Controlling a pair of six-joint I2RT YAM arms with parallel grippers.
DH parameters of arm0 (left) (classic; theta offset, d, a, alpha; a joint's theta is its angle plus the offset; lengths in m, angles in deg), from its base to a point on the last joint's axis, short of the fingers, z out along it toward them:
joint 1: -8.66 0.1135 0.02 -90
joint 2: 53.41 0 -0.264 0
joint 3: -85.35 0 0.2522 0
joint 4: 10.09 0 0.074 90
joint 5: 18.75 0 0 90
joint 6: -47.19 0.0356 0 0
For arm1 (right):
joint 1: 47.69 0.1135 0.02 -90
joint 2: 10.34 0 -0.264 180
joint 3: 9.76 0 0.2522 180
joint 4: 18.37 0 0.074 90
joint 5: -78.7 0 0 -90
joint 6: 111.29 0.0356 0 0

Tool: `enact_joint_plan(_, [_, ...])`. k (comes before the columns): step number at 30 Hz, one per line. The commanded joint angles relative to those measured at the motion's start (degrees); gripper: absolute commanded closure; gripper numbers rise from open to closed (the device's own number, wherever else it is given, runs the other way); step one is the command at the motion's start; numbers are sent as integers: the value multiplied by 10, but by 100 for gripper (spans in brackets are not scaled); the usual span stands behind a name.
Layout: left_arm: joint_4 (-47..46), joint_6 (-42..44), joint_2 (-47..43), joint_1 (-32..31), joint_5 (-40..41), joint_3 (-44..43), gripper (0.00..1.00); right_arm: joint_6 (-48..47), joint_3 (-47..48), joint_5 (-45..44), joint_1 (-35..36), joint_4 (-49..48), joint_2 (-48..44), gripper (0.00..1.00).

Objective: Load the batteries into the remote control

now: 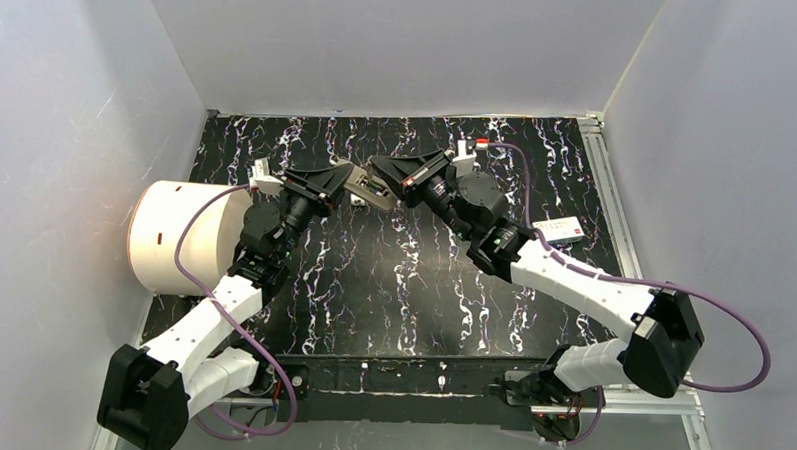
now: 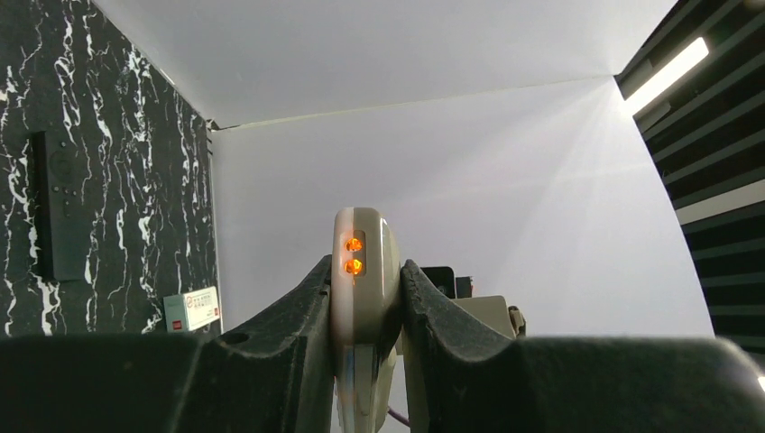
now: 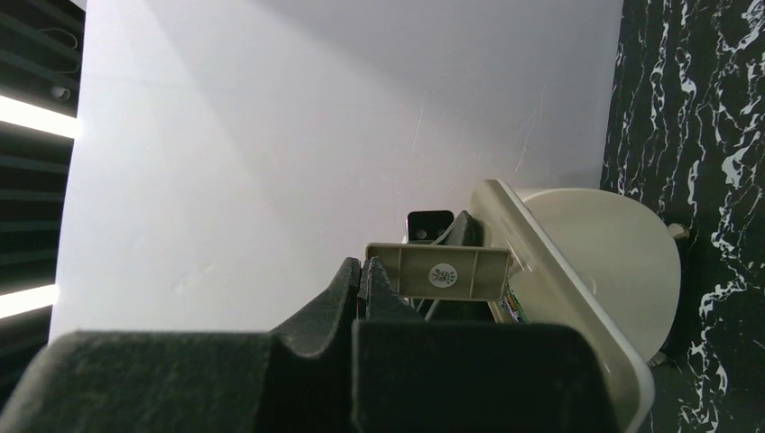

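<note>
Left wrist: beige remote (image 2: pixel 364 298), two orange lights (image 2: pixel 354 266) glowing, clamped in left jaws; right jaws closed.

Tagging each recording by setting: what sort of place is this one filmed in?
Likely a lab test cell for robot manipulation: plain white panel walls box in a black marbled tabletop, a metal rail runs along its right edge, and a left arm and right arm are bolted at the near edge.

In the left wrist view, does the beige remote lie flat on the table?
No, the left claw grips the beige remote and holds it in the air, apart from the marbled table.
</note>
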Motion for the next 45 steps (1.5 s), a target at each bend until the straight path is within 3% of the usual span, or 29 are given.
enact_joint_plan(1, [-47,-12,-5,-4,15,0,100,13,48,-10,14,-53,9,99])
enact_joint_plan(38, [-65,-40,-6,-4,23,7,100,10,31,-7,24,-56,41,99])
enact_joint_plan(45, [-65,-42,-6,-3,23,2,100,1,1,-14,24,-56,22,92])
